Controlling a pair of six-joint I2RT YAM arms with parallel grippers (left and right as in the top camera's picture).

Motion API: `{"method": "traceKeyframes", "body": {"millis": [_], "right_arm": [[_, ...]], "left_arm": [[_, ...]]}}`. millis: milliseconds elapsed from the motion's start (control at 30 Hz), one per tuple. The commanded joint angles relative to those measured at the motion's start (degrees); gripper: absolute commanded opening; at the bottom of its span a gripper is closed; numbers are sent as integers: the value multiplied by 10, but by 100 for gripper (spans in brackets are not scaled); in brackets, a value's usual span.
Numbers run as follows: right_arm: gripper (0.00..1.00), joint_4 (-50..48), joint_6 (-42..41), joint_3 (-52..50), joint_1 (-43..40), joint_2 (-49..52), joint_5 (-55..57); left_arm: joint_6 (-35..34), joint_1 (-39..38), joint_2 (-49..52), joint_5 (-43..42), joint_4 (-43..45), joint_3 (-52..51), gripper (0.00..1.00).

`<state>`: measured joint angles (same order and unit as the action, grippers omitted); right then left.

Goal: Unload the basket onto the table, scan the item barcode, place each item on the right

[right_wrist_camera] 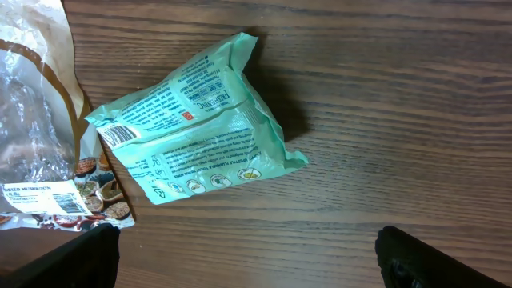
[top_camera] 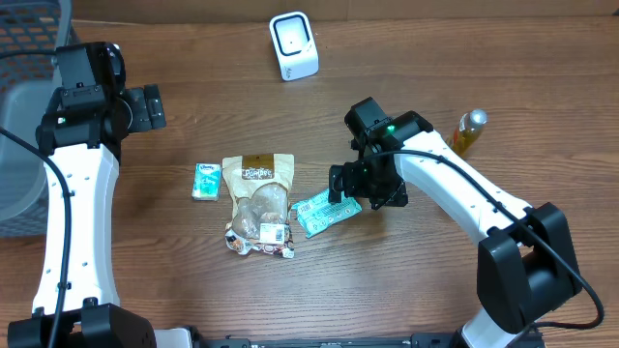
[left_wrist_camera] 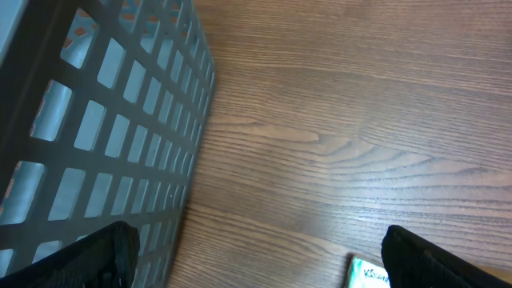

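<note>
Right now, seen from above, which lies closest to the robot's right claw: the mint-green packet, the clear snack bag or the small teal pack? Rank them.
1. Mint-green packet, just beside the open right gripper.
2. Clear snack bag, touching the packet's far side.
3. Small teal pack, beyond the bag, farthest away.

Colours on the table
Mint-green packet [right_wrist_camera: 196, 120], brown wood-grain table [right_wrist_camera: 400, 96], grey grid-patterned basket [left_wrist_camera: 36, 72], white scanner [top_camera: 293, 45].

Right gripper [top_camera: 340, 186] hangs with jaws spread wide just over the packet [top_camera: 322, 215]. Left gripper [top_camera: 150, 106], equally wide, sits far left of it.
</note>
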<state>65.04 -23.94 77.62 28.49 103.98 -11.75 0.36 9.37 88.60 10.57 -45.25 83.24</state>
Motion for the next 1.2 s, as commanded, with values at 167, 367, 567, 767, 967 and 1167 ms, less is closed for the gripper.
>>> {"method": "traceKeyframes", "body": {"millis": [167, 367, 567, 767, 967, 1167], "right_arm": [[100, -2, 4, 8, 0, -13, 3], [100, -2, 4, 8, 0, -13, 3], [100, -2, 4, 8, 0, -13, 3], [100, -2, 4, 8, 0, -13, 3], [100, -2, 4, 8, 0, -13, 3], [100, -2, 4, 8, 0, -13, 3]], "left_arm": [[-6, -4, -8, -1, 0, 8, 100], [-37, -4, -8, -137, -6, 8, 100], [-24, -14, -3, -471, -28, 5, 61], [-73, -97, 3, -413, -94, -25, 19], [-149, -226, 9, -254, -52, -89, 9], [-188, -306, 47, -212, -13, -112, 10]]}}
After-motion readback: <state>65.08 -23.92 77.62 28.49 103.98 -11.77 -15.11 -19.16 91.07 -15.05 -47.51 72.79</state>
